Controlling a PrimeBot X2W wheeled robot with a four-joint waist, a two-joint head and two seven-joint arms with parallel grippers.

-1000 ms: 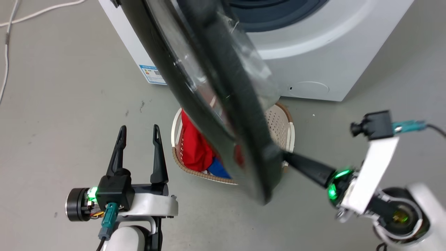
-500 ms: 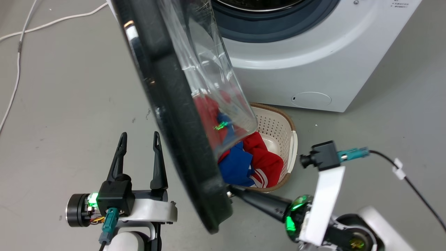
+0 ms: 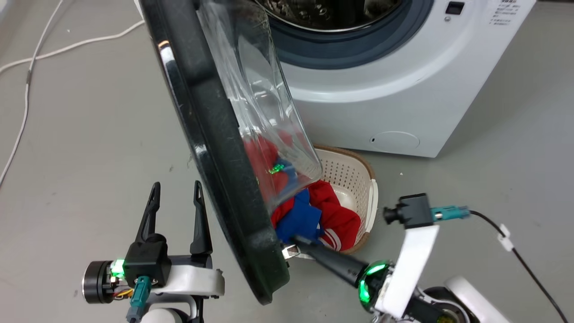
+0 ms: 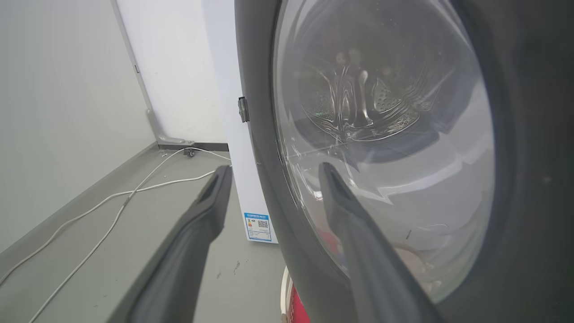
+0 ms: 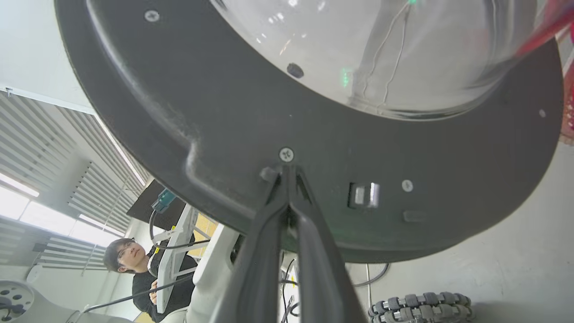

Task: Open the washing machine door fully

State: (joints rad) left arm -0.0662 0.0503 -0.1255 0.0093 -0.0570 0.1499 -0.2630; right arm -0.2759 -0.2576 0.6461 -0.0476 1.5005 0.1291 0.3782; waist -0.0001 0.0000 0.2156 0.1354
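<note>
The washing machine door (image 3: 210, 134) stands swung out from the white machine (image 3: 403, 89), its black rim edge-on to the head view and its clear glass bowl (image 3: 260, 103) bulging to the right. My right gripper (image 3: 290, 246) is shut, and its tips press on the door's inner face near the free edge, just below a screw (image 5: 286, 154). In the right wrist view the door (image 5: 202, 89) looms close above the right gripper (image 5: 287, 172). My left gripper (image 3: 176, 186) is open, left of the door's outer side and holding nothing. From the left wrist, the left gripper (image 4: 273, 169) points along the door's outer face (image 4: 529, 134).
A beige laundry basket (image 3: 358, 170) with red and blue clothes (image 3: 332, 215) sits on the floor under the door, before the machine. The steel drum mouth (image 3: 332, 13) is exposed. White cables (image 3: 27, 80) lie on the floor at left. A person (image 5: 130, 269) stands behind the robot.
The door has swung further to the left, away from the machine, with my right gripper following and pushing its inner face. The camera shifted a little. My left gripper has stayed open in place.
</note>
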